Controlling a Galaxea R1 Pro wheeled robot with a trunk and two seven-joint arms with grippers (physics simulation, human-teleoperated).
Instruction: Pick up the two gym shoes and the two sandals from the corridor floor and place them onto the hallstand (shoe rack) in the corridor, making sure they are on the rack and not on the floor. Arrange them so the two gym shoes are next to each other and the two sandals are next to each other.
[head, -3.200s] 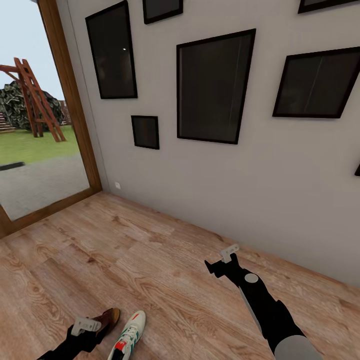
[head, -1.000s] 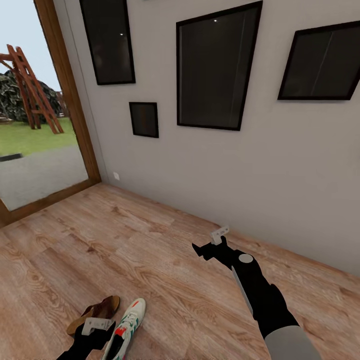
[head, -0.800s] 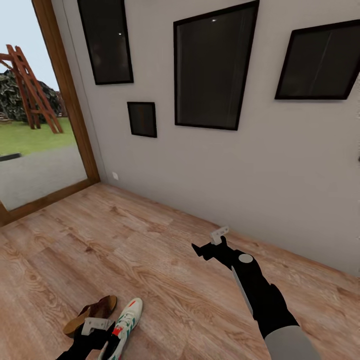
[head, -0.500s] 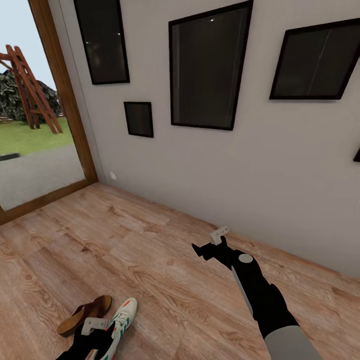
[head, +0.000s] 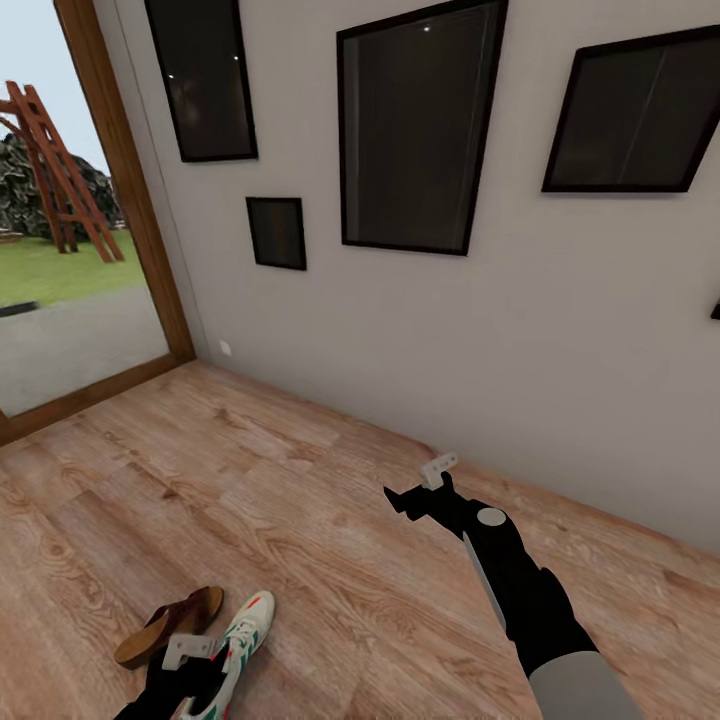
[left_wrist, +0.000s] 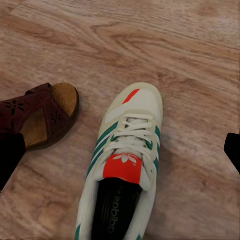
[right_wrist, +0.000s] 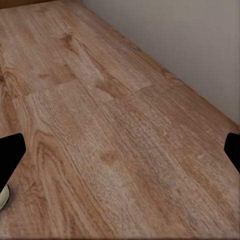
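Observation:
One cream-white gym shoe (head: 238, 640) with green stripes lies on the corridor floor (head: 300, 500), toe pointing toward the wall. One brown sandal (head: 168, 622) lies just beside it, toward the glass door. My left gripper (head: 200, 672) hangs over the gym shoe (left_wrist: 125, 160), open, its dark fingertips (left_wrist: 9, 155) wide on either side; the sandal (left_wrist: 42, 112) sits near one fingertip. My right gripper (head: 412, 492) is held out over bare floor near the wall, open and holding nothing (right_wrist: 120, 152). The hallstand, the other gym shoe and the other sandal are out of view.
A grey wall (head: 450, 330) with several black-framed pictures (head: 415, 125) runs along the far side. A wood-framed glass door (head: 125, 190) to the outdoors stands at the left. Wood plank floor spreads between my arms and the wall.
The whole head view has shifted, so the camera moved; the shoe and sandal slid leftward in the picture. My left gripper now sits over the gym shoe rather than over the sandal.

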